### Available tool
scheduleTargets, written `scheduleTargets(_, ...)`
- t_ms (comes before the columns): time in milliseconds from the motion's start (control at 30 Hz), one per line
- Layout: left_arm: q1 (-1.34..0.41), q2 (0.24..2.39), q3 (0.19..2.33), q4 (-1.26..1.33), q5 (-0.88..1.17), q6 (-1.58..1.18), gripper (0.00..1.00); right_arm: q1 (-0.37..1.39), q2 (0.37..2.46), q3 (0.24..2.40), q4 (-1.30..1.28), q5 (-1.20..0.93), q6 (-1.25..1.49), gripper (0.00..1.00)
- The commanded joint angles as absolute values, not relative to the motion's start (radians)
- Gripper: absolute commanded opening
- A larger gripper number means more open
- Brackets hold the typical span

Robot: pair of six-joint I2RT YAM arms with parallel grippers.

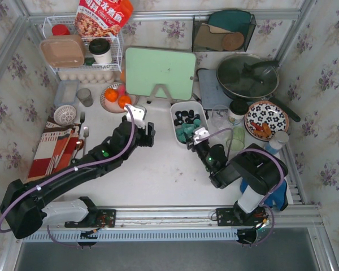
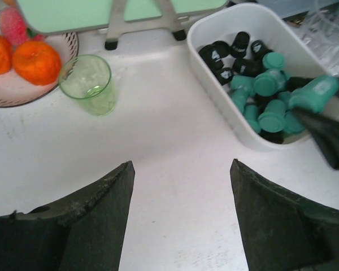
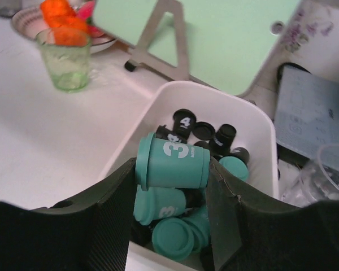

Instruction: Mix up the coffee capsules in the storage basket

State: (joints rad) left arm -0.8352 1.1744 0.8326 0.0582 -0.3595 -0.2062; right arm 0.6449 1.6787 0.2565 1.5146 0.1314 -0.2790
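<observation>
My right tool [image 3: 172, 176] grips one teal tapered coffee capsule [image 3: 175, 162] sideways over the near end of the white shallow plastic basket [image 3: 214, 96], where black and teal capsules [image 2: 254, 84] lie. Left of the basket, my left tool [image 2: 182, 166] stands apart, empty.

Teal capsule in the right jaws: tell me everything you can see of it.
The teal capsule is a tapered cup of matte-looking plastic, with a flared rim and a white 3 printed on its side. It lies sideways, clamped between the jaws of the right gripper, over the near end of the white storage basket, just above other teal capsules; whether it touches them is unclear.
</observation>
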Motion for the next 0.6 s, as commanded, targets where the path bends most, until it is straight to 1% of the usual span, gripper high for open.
scheduleTargets(0, -0.834, 1.175, 0.823, 0.034, -0.43, -0.175, 0.71, 0.62, 1.66, 0.27, 1.635, 0.265, -0.102, 0.47)
scheduleTargets(133, -0.834, 1.187, 0.819, 0.032, -0.461, -0.169, 0.72, 0.582, 1.619, 0.292, 1.488, 0.267, -0.016, 0.61)
scheduleTargets(400, -0.834, 1.184, 0.807, 0.033, -0.491, -0.161, 0.72, 0.574, 1.546, 0.358, 1.219, 0.215, 0.0, 0.81)
scheduleTargets(467, -0.834, 1.181, 0.805, 0.032, -0.497, -0.16, 0.72, 0.573, 1.532, 0.368, 1.19, 0.214, 0.002, 0.83)
scheduleTargets(567, -0.834, 1.172, 0.796, 0.031, -0.52, -0.151, 0.72, 0.572, 1.501, 0.366, 1.169, 0.235, -0.003, 0.84)
